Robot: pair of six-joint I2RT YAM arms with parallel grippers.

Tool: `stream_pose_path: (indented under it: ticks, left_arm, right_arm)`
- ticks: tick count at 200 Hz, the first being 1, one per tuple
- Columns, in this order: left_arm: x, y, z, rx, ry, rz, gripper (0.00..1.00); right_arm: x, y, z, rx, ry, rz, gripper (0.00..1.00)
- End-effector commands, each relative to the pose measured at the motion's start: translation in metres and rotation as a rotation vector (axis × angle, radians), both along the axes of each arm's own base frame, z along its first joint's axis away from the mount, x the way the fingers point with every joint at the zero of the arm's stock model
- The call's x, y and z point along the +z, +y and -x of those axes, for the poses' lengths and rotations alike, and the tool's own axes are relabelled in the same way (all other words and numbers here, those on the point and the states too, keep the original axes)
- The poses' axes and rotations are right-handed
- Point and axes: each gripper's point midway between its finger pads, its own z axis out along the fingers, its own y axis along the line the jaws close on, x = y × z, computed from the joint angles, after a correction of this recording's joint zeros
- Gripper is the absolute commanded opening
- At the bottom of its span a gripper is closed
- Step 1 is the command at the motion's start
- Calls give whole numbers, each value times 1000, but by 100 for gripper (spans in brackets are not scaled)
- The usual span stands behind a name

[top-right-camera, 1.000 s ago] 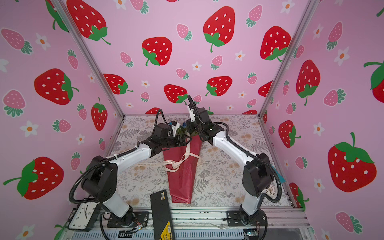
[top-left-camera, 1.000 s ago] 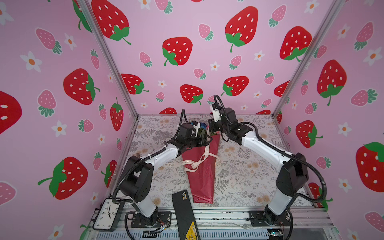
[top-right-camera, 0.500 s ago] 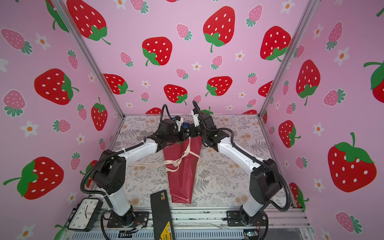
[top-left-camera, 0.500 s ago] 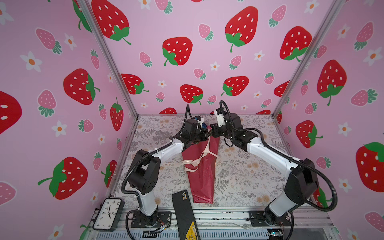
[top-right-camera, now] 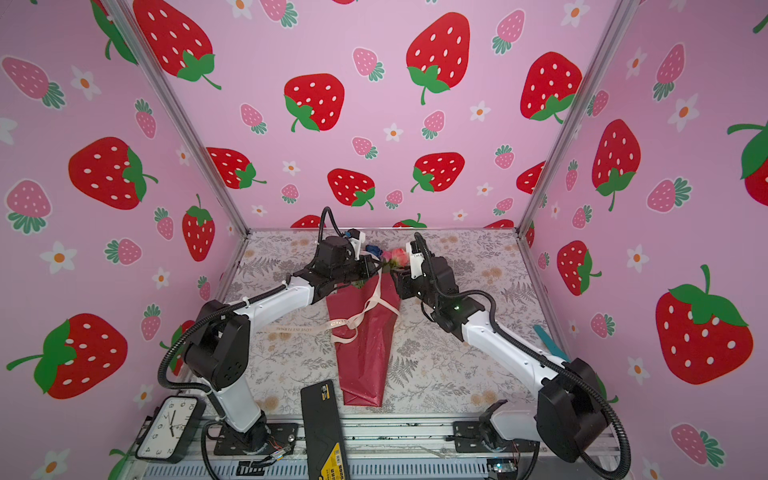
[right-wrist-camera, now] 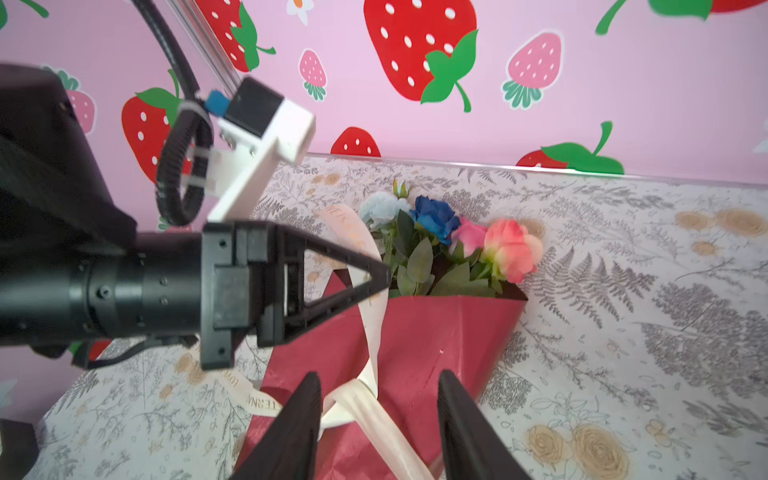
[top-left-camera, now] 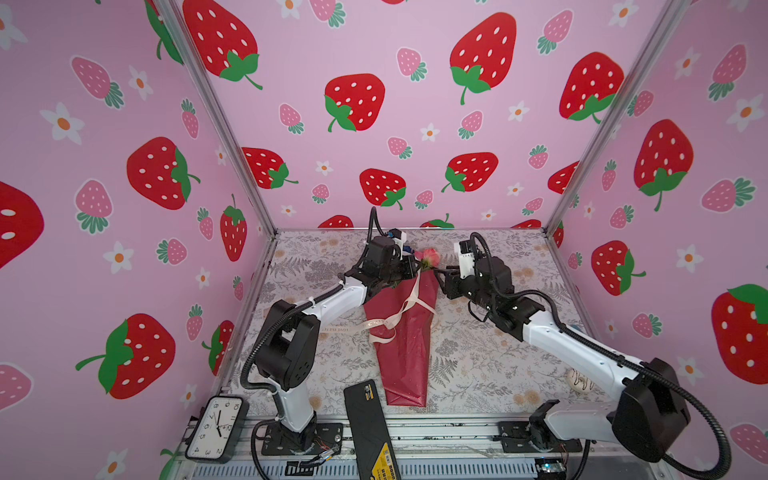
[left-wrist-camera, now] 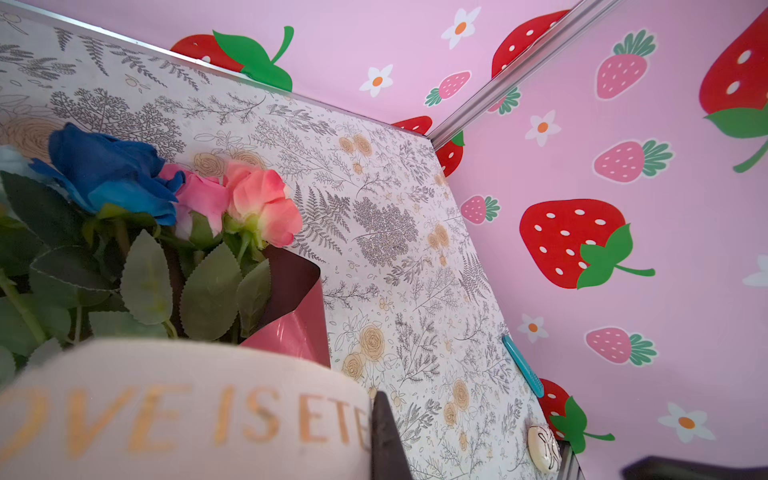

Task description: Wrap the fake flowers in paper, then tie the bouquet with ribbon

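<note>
the handover has just flipped: a second ago the left pincer (right-wrist-camera: 387, 275) stood wide and the right pincer (right-wrist-camera: 379, 376) was pressed together at the top of the bouquet (top-left-camera: 405, 336), and now it is the other way round. the left pincer is clamped on the cream ribbon (right-wrist-camera: 371, 332), which runs up from the wrap and through its tips, lettering close against its own camera. the right pincer's jaws stand apart with nothing between them but the ribbon lying loose on the red paper below, and in both top views that arm has drawn back a little from the flower heads. the bouquet itself has not shifted: it lies flat on the surface (top-left-camera: 478, 357), its blooms (right-wrist-camera: 478, 237) just beyond the left pincer's tips and between the two pincers, its narrow end pointing away from both. the ribbon crosses the wrap in a slack loop, with a long tail trailing under the left arm. this reads as the free end having passed from right to left, so the tie is formed but not snug; the freed right pincer will likely need the other end before any tightening pull.
</note>
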Motion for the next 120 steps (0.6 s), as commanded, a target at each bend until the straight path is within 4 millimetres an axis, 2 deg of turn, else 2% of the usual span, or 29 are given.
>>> stream_pose_path:
  ticks: [1,33,71,102,120]
  left_arm:
    - [34,-5,1,-12,-43,66,0]
    - [38,-7,3,-24,-25,92,0]
    - [44,-12,9,-53,1,131,0]
    - [48,-14,16,-71,19,154,0]
    - [49,-14,20,-80,40,174,0]
  right_arm:
    - [-5,15,6,60,9,-104,49]
    - [-27,38,3,94,4,-79,50]
    - [-46,53,-18,58,-28,-37,51]
    - [-44,59,-37,18,-62,-26,50]
    - [-41,57,-47,-27,-79,-22,42]
